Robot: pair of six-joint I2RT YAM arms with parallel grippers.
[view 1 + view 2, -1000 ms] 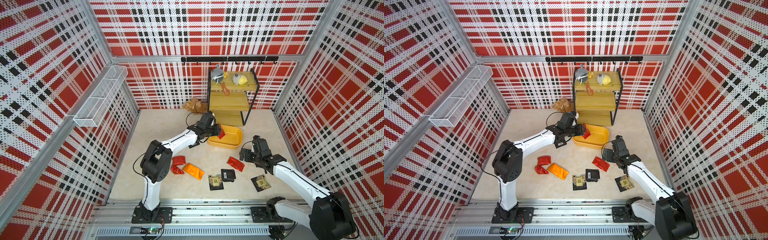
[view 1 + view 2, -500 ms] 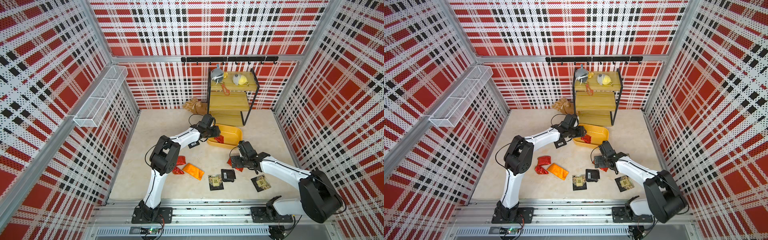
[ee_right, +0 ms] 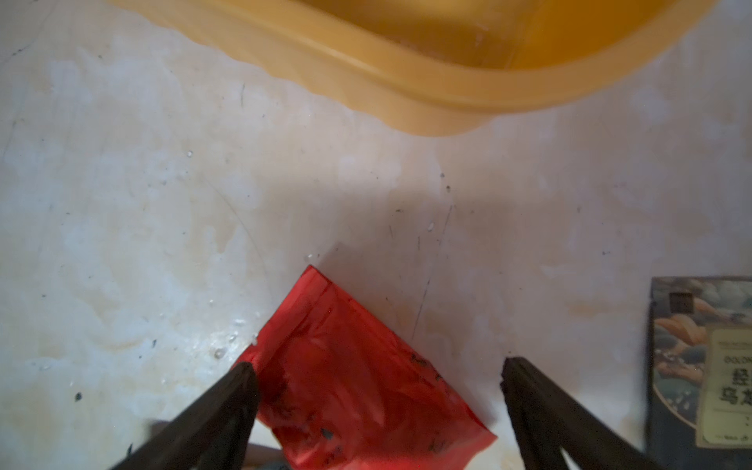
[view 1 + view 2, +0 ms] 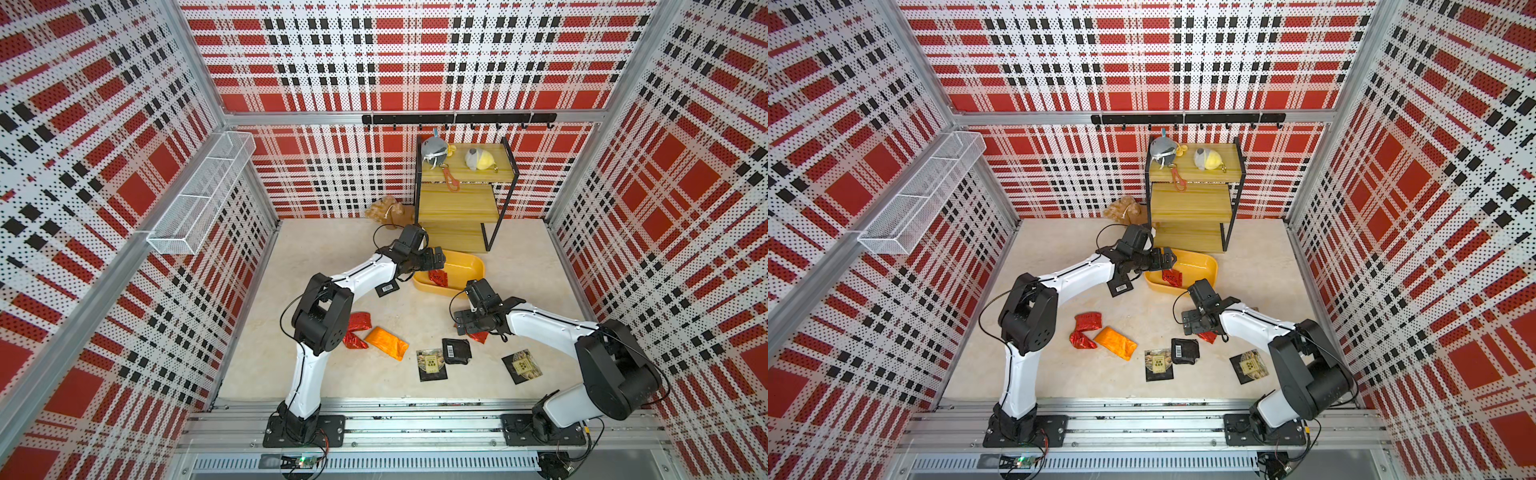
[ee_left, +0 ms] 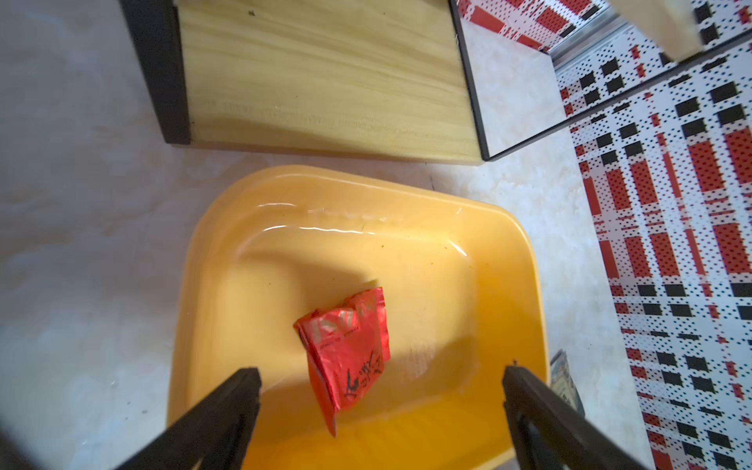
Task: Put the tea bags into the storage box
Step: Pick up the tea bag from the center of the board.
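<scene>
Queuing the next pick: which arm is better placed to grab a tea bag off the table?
Right. The right tool hangs open over a red tea bag on the table, near the storage box. The left tool is open above that box, over a bag already inside.

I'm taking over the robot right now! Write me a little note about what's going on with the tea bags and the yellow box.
Left pincer: open, empty, above the yellow box.
Right pincer: open, fingers either side of a red tea bag on the table, not squeezed yet.
Done: one red bag lies in the box.
Left: eight on the table: that red one, two more red, one orange, two black barcode ones, two picture-label ones.
Next, probably: close the right pincer and carry.
</scene>
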